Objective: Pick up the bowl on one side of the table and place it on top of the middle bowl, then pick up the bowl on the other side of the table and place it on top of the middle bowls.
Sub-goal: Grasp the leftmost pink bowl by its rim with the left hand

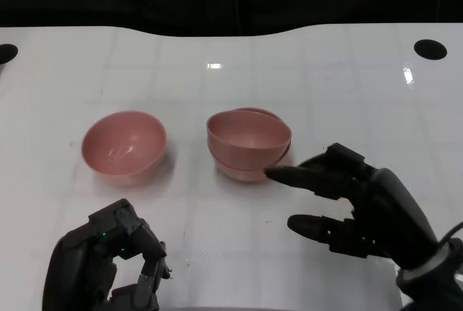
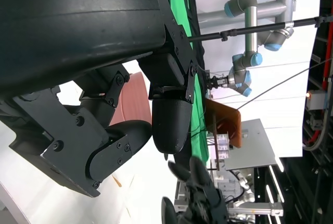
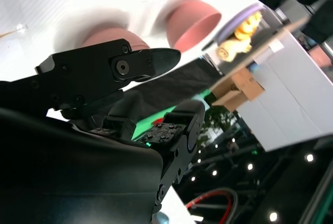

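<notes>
On the white desk (image 1: pixel 217 239), 1 pink plastic bowl (image 1: pixel 248 137) sits tilted on the middle bowl (image 1: pixel 249 168); right hand (image 1: pixel 347 202) beside the stack, spread, empty. Left pink bowl (image 1: pixel 124 146) not yet moved; left hand (image 1: pixel 108 264) curled, empty.

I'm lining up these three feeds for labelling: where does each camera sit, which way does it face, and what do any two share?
Head view: high on the robot, facing down at the white table, the single bowl, the stacked bowls, the left hand and the right hand.
Left wrist view: behind the left hand, turned sideways; a pink bowl shows past the fingers, lab gear beyond.
Right wrist view: behind the right hand, tilted, facing the bowls.
Shared: head and right wrist views both show the single bowl.
</notes>
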`<state>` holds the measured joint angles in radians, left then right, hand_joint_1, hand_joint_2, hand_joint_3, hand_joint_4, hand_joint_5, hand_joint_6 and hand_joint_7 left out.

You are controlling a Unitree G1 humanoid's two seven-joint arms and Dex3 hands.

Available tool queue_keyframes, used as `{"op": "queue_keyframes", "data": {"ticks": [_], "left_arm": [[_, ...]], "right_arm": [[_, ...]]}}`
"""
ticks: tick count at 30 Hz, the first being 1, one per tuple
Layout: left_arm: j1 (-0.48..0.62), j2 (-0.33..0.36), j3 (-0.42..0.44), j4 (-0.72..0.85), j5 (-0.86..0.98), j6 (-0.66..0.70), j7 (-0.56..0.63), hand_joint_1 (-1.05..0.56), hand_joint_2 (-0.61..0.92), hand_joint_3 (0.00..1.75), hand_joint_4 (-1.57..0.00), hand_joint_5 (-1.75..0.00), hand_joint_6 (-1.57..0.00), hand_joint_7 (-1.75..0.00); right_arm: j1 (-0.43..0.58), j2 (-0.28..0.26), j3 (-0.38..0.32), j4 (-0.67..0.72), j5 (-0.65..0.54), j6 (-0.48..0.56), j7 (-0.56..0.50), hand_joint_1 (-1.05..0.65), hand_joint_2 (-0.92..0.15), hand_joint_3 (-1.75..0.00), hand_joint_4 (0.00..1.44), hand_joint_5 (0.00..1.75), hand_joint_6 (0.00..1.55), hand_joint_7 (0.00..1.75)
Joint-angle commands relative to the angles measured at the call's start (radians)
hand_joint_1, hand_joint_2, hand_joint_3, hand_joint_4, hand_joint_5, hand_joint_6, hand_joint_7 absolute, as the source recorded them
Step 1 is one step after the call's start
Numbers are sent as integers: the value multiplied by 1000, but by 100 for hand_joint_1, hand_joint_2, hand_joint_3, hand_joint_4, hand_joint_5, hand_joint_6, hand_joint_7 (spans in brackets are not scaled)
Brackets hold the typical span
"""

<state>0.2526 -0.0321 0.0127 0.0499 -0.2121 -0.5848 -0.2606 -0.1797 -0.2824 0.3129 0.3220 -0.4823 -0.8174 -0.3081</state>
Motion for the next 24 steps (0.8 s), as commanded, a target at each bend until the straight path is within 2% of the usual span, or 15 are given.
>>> {"op": "queue_keyframes", "data": {"ticks": [1, 4, 7, 10, 12, 14, 17, 18, 19, 20, 21, 24], "left_arm": [[-2, 19, 11, -21, -5, 11, 0, -10, 44, 123, -87, -155, -86, -133], [-12, 29, 17, -18, 15, -6, 2, -10, 43, 124, -86, -154, -85, -132], [-17, 35, 23, -24, 39, -21, 11, -13, 46, 117, -83, -152, -83, -130], [-14, 41, 27, -54, 45, -3, 14, -15, 51, 108, -82, -149, -82, -126], [-10, 47, 28, -75, 39, 17, 11, -13, 52, 104, -78, -145, -80, -118], [-7, 64, 34, -107, 40, 36, 8, -13, 51, 102, -75, -142, -78, -111], [-1, 82, 44, -150, 77, 65, 25, -14, 52, 92, -71, -125, -79, -90], [0, 93, 47, -174, 92, 87, 30, -14, 52, 90, -71, -123, -80, -87], [0, 102, 50, -194, 103, 106, 33, -18, 58, 73, -70, -113, -80, -77], [0, 113, 53, -215, 121, 125, 37, -19, 63, 62, -70, -108, -81, -71], [-1, 125, 57, -235, 144, 143, 43, -20, 69, 48, -69, -98, -82, -57], [-12, 165, 77, -282, 248, 175, 68, -24, 81, 21, -68, -85, -84, -24]], "right_arm": [[75, -15, -38, -49, 94, -32, 50, -23, -92, -22, 50, 119, 73, 54], [135, -3, -54, -89, 180, -25, 108, -19, -89, -28, 62, 124, 83, 65], [189, 5, -66, -124, 258, -14, 166, -17, -74, -59, 73, 130, 89, 76], [236, 6, -72, -158, 353, -6, 235, -13, -68, -72, 77, 136, 91, 80], [263, 11, -83, -186, 388, 13, 269, -12, -59, -90, 81, 141, 91, 90], [301, 11, -88, -221, 438, 41, 312, -12, -58, -97, 84, 144, 92, 94], [337, 14, -93, -253, 491, 72, 367, -13, -56, -109, 91, 155, 89, 107], [338, 17, -92, -247, 514, 80, 389, -13, -56, -110, 92, 156, 89, 108], [339, 22, -92, -241, 532, 87, 408, -14, -50, -119, 92, 165, 87, 121], [339, 25, -93, -237, 551, 98, 427, -15, -47, -123, 91, 169, 85, 127], [339, 29, -97, -232, 561, 107, 443, -17, -44, -128, 91, 172, 83, 137], [332, 37, -108, -223, 587, 124, 488, -19, -41, -130, 90, 174, 79, 150]]}}
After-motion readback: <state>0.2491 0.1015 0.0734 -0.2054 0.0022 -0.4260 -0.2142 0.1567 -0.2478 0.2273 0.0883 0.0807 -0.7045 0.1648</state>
